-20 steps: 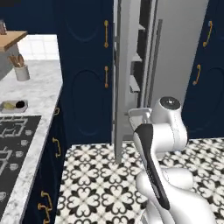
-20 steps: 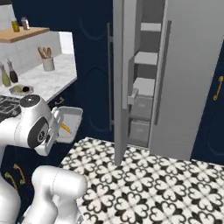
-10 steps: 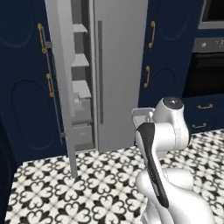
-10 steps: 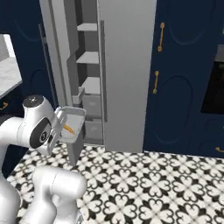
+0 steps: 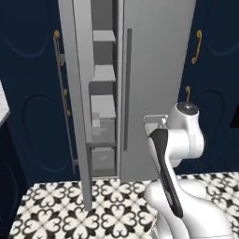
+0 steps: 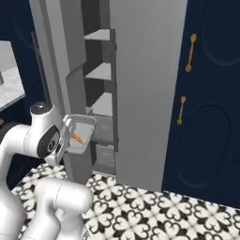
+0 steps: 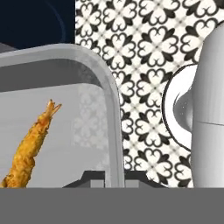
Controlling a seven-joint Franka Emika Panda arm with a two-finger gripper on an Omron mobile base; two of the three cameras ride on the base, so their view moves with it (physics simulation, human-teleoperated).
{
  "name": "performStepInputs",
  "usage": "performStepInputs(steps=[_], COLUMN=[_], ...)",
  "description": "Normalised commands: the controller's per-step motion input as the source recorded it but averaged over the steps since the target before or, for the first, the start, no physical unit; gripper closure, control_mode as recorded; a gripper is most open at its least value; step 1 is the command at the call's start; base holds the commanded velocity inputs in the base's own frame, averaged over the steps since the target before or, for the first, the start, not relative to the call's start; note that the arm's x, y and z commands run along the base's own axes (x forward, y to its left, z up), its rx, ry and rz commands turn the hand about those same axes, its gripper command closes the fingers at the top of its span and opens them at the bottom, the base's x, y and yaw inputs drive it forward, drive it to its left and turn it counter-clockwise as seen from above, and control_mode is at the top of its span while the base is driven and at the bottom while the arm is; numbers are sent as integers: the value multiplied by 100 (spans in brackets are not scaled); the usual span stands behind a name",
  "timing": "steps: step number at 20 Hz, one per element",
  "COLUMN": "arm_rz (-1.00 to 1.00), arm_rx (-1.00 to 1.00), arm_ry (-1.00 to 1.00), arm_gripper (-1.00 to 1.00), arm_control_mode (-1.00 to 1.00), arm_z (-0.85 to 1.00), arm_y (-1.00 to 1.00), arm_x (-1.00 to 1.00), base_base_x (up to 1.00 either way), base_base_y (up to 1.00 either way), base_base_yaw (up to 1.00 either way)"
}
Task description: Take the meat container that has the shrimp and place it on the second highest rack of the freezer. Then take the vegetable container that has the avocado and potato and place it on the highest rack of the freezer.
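Here the meat container (image 6: 80, 133), a shallow pale grey tray, is held up in front of the robot's upper arm, and a single orange shrimp (image 6: 77, 138) is seen lying inside it. In the hand view the tray's rim (image 7: 114, 144) is pinched between the fingers of the gripper (image 7: 114, 178), which are closed almost fully on that thin edge. The shrimp (image 7: 29, 148) is shown stretched along the tray floor, and the black-and-white patterned floor tiles (image 7: 148, 61) are visible beyond the rim. From the left base view only a corner of the tray (image 5: 154, 120) is seen, behind the arm's white elbow.

The freezer (image 6: 140, 70) stands just ahead with its door (image 5: 74, 93) swung open, so that grey shelves (image 5: 103, 73) and drawers (image 5: 103, 158) are exposed. The tray is held near the open compartment, at about the height of the lower shelves, outside the cabinet. Navy blue cabinets (image 6: 211, 93) with brass handles (image 6: 190, 52) are seen beside the freezer.
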Motion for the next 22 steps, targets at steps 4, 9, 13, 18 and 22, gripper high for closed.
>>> performStepInputs(steps=[4, 9, 13, 18, 22], arm_rz=[0, 0, 0, 0, 0], arm_rx=[0, 0, 0, 0, 0], arm_ry=[0, 0, 0, 0, 0], arm_gripper=[100, 100, 100, 100, 100], arm_control_mode=[100, 100, 100, 100, 100], arm_z=[0, 0, 0, 0, 0], arm_y=[0, 0, 0, 0, 0], arm_x=[0, 0, 0, 0, 0], base_base_x=[66, 95, 74, 37, 66], base_base_y=[-58, -51, -24, -28, -36], base_base_yaw=[47, 35, 22, 35, 29])
